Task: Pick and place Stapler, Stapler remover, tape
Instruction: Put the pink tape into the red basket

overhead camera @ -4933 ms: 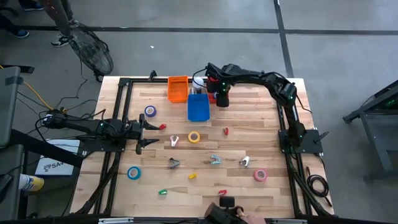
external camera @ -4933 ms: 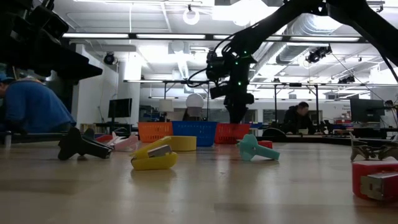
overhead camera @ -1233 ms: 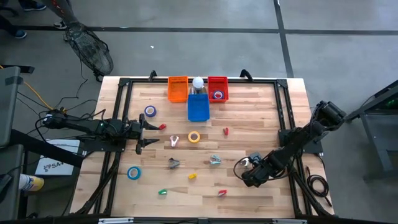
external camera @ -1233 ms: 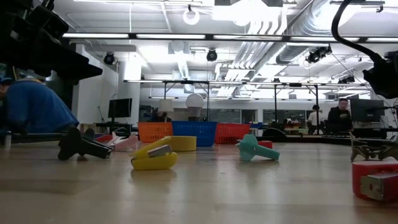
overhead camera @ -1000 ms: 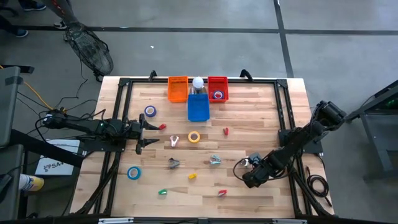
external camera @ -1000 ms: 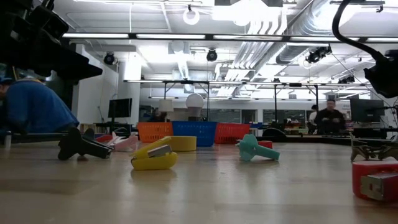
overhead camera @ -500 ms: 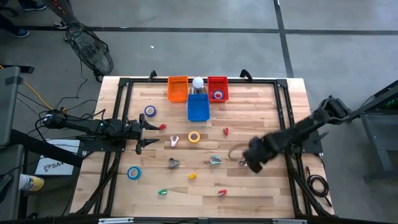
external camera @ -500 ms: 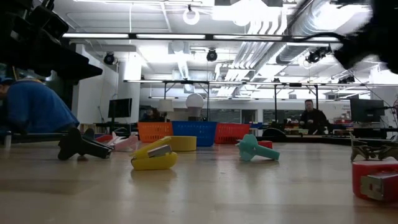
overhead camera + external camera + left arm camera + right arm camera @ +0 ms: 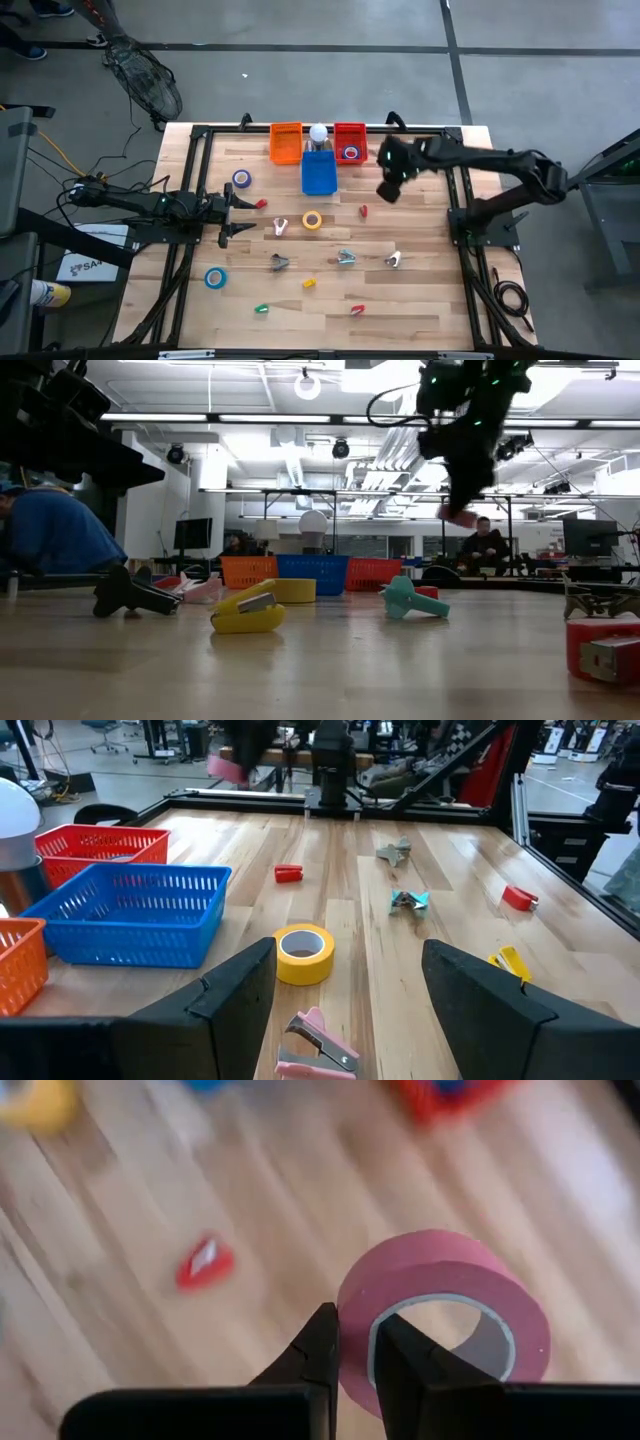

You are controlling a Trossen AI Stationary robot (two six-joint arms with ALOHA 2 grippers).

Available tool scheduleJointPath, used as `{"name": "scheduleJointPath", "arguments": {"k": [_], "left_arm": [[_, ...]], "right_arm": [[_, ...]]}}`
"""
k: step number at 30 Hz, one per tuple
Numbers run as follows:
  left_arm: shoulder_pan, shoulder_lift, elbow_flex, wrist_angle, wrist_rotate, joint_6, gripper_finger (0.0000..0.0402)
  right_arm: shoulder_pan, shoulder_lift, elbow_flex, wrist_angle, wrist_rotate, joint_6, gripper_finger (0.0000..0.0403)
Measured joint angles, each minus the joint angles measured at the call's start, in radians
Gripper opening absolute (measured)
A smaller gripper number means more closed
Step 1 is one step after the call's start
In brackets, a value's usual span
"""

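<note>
My right gripper (image 9: pixel 388 188) hangs high over the table's far right part, just near of the red basket (image 9: pixel 351 132), shut on a pink tape roll (image 9: pixel 445 1320), which also shows in the low view (image 9: pixel 460 516). A yellow roll (image 9: pixel 313 220) and two blue rolls (image 9: pixel 241 178) (image 9: pixel 215 277) lie flat on the wood, and another roll (image 9: pixel 350 153) sits in the red basket. Small staplers such as a red one (image 9: pixel 363 211) and staple removers such as a teal one (image 9: pixel 346 257) lie scattered. My left gripper (image 9: pixel 243 215) waits open at the left side. My right gripper pinches the pink roll's wall (image 9: pixel 352 1315) between its two fingers, one finger (image 9: pixel 400 1350) inside the open centre and the other (image 9: pixel 320 1350) outside. The fingers point down from above. The roll is lifted clear of the table and hangs at the fingertips.
An orange basket (image 9: pixel 286 143) and a blue basket (image 9: pixel 319 172) stand beside the red one at the far edge, with a white ball-topped object (image 9: pixel 318 133) between them. Black frame rails (image 9: pixel 195 190) run along the table's sides. People show in the room behind.
My right gripper, shut on the pink roll at the table's near right, has risen and swung fast toward the far edge. It now hangs near the red basket. The pink roll has left the table with it.
</note>
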Motion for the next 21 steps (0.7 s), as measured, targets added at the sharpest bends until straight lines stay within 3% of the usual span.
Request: {"name": "scheduleJointPath", "arguments": {"k": [5,9,21], "left_arm": [[0.000,0.000,0.000,0.000,0.000,0.000,0.0246],[0.000,0.000,0.000,0.000,0.000,0.000,0.0246],[0.000,0.000,0.000,0.000,0.000,0.000,0.0246]], "right_arm": [[-0.165,0.101,0.099,0.125,-0.121,-0.155,0.0030],[-0.227,0.233,0.226,0.148,-0.197,-0.232,0.0030],[-0.277,0.683,0.703,-0.090,-0.168,-0.427,0.0030]]}}
